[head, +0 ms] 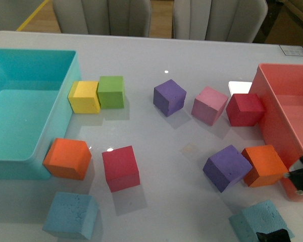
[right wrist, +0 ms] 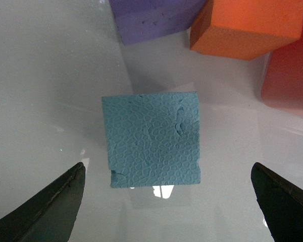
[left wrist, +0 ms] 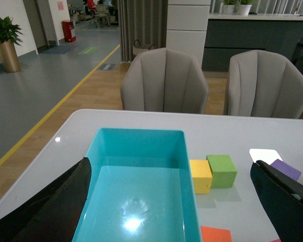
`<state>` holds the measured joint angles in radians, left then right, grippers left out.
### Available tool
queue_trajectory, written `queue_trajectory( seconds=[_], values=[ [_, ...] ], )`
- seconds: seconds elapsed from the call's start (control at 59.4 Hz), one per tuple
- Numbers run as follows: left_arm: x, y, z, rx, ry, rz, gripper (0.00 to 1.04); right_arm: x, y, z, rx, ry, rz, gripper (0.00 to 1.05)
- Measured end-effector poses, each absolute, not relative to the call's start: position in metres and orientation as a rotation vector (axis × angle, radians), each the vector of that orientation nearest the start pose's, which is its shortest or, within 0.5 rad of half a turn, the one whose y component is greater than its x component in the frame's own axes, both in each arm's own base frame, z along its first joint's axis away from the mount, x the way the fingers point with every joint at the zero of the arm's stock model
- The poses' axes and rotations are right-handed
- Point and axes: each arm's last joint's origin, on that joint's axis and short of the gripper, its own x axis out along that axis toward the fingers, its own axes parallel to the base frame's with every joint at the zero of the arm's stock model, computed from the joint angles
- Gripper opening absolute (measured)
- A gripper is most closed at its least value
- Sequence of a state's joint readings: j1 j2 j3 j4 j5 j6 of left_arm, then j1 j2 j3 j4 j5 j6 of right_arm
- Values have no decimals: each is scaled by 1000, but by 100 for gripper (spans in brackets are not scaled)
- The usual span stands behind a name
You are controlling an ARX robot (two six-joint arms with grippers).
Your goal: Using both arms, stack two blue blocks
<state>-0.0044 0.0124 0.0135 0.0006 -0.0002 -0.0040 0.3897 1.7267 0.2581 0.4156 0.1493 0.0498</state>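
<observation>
One blue block (head: 70, 216) lies at the front left of the table, below an orange cube. The other blue block (head: 257, 222) lies at the front right. In the right wrist view this block (right wrist: 151, 140) sits on the table just ahead of my open right gripper (right wrist: 166, 201), with both black fingertips wide of it and not touching. One of its fingers (head: 273, 235) shows at the bottom edge of the front view. My left gripper (left wrist: 169, 201) is open and empty, held level and pointing forward towards the turquoise bin (left wrist: 136, 132). No blue block shows in the left wrist view.
The turquoise bin (head: 65, 60) stands at the left and a pink-red bin (head: 265, 101) at the right. Between them lie yellow (head: 84, 97), green (head: 111, 92), purple (head: 169, 97), pink (head: 209, 105), dark red (head: 245, 109), orange (head: 67, 158), red (head: 120, 168), purple (head: 226, 167) and orange (head: 264, 165) cubes.
</observation>
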Motion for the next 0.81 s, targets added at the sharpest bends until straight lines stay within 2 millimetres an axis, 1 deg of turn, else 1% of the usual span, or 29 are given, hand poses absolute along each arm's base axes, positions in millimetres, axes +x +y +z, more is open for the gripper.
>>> queue_trajectory(
  seconds=[0.236,0.421,0.538,0.606,0.673,0.757,0.808],
  values=[
    [98,0,167,-4,-2,-5,96,194,75,23,-237,1086,175,96],
    [98,0,167,-4,-2,-5,96,200,77,4,-228,1138,150,96],
    [98,0,167,-4,-2,-5,96,199,76,-2,-229,1159,138,95],
    [98,0,167,-4,-2,-5,96,199,77,-2,-231,1161,136,87],
    [98,0,167,-4,-2,-5,96,199,77,-1,-234,1158,138,77],
    [98,0,167,-4,-2,-5,96,195,79,3,-236,1152,152,63],
    [98,0,167,-4,-2,-5,96,193,79,6,-236,1147,168,56]
  ],
)
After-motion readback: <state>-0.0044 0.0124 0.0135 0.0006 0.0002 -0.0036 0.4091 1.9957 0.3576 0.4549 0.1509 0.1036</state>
